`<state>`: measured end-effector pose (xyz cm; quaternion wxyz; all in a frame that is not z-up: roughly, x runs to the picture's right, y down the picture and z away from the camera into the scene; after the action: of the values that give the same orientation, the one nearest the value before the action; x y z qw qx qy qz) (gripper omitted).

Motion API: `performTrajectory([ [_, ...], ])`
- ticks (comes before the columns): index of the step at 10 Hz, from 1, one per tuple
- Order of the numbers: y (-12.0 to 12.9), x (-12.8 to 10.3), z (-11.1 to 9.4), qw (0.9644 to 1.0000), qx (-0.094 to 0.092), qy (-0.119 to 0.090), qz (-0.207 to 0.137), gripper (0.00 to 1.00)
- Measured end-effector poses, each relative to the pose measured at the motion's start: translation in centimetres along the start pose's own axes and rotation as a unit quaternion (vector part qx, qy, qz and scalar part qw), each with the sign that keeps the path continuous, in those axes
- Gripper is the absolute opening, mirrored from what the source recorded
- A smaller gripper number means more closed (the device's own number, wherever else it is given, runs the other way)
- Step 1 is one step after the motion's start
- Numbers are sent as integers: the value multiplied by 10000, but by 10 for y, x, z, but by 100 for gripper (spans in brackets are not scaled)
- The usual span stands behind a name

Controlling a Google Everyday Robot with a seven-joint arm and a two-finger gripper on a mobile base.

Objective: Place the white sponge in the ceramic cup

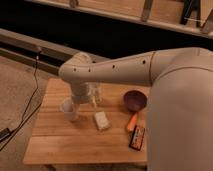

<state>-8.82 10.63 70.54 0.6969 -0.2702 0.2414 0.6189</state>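
1. Hand (88, 98) is hanging low over desk (55, 145), far-left part, just right of ceramic cup (69, 109); it's part open; can't tell whether it's gripping anything.
2. White sponge (102, 120) is lying flat on desk, nearer & right of cup, apart from it.
3. Maroon bowl (135, 100) is sitting to the right; black-and-orange flat item (137, 137) is lying nearer.

Dim warm light; jaws shadowed above table (55, 145).
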Motion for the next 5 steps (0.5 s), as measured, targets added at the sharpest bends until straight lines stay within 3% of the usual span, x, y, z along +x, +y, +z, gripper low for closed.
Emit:
performTrajectory([
  [2, -31, 4, 8, 9994, 136, 207, -253, 65],
  [5, -58, 6, 18, 9966, 183, 395, -702, 65],
])
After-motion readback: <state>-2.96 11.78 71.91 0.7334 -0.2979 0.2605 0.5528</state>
